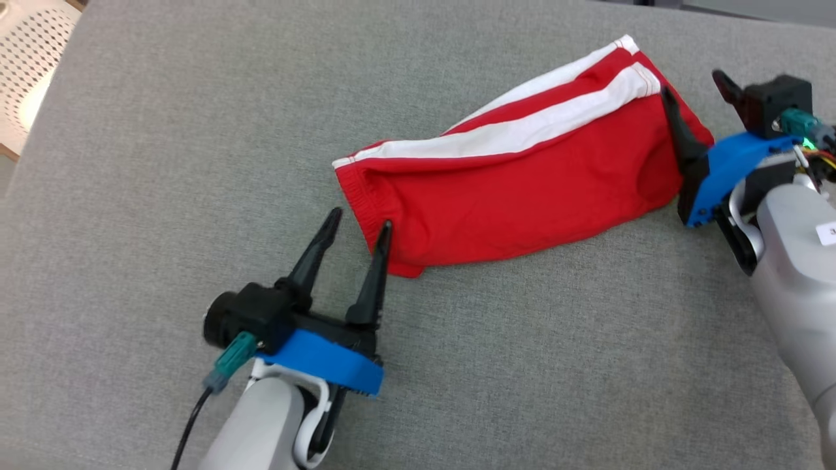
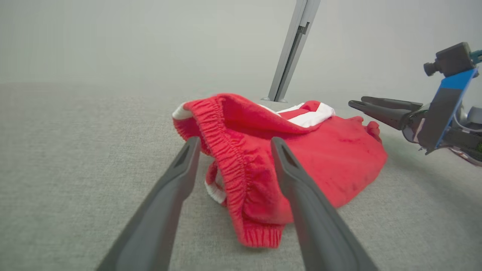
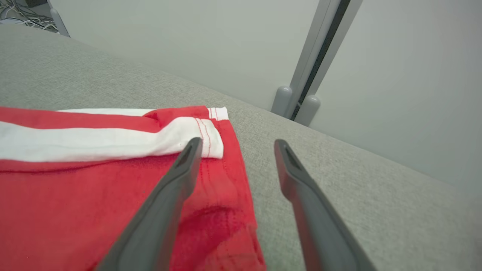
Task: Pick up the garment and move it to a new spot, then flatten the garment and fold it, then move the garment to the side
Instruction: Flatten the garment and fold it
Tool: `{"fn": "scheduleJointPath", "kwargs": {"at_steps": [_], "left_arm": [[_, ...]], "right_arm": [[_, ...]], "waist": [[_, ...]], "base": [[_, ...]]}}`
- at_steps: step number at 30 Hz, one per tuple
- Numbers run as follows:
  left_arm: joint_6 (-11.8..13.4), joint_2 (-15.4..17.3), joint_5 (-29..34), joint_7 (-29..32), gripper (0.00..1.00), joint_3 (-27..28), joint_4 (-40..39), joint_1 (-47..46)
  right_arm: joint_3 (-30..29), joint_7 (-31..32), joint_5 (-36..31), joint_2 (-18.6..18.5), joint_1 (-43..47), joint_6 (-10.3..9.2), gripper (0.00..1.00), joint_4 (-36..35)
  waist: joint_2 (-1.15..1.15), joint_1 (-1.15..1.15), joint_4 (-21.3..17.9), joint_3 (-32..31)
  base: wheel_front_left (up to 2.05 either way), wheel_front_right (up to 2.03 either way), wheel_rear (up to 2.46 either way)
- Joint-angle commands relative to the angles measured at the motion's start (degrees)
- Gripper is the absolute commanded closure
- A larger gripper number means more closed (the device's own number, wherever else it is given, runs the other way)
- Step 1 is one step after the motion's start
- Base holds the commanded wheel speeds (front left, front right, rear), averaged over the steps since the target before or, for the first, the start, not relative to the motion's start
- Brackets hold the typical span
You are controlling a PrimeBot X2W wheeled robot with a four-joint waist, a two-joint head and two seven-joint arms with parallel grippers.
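Grey fabric worktop (image 1: 163, 196), red shorts (image 1: 522, 189) with 2 white stripes lying across middle. Left end effector (image 1: 361, 219) spread wide at waistband corner, gripping nothing; right end effector (image 1: 692, 83) spread wide over leg hem, likewise empty

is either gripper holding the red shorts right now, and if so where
Nothing is held. The left gripper is open at the waistband end of the red shorts, and the right gripper is open at the leg hem.

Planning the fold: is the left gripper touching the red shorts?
Cannot tell: left wrist view has the left gripper straddling the red shorts, overlap hiding any gap.
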Motion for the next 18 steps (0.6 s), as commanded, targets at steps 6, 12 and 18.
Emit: {"fn": "scheduleJointPath", "kwargs": {"at_steps": [6, 12, 18], "left_arm": [[1.0, 0.4, 3.2, -0.3, 0.0, 8.7, -5.9, 4.7], [2.4, -0.1, 6.3, -0.3, 0.0, 15.8, -10.5, 6.4], [4.0, -0.2, 7.8, -0.3, 0.0, 18.4, -12.8, 7.5]], "right_arm": [[0.7, -0.4, 1.0, -1.8, 2.0, 0.01, 0.0, 2.5], [1.6, 0.5, 1.8, -1.7, 1.1, 0.01, 0.0, 5.1], [2.1, 1.6, 2.5, -1.8, 0.1, 0.01, 0.0, 7.3]], "waist": [[0.0, 0.0, 1.3, -1.5], [0.0, 0.0, 2.2, -1.3], [0.0, 0.0, 3.4, -1.2]], "base": [[0.0, 0.0, 0.0], [0.0, 0.0, 0.0], [0.0, 0.0, 0.0]]}}
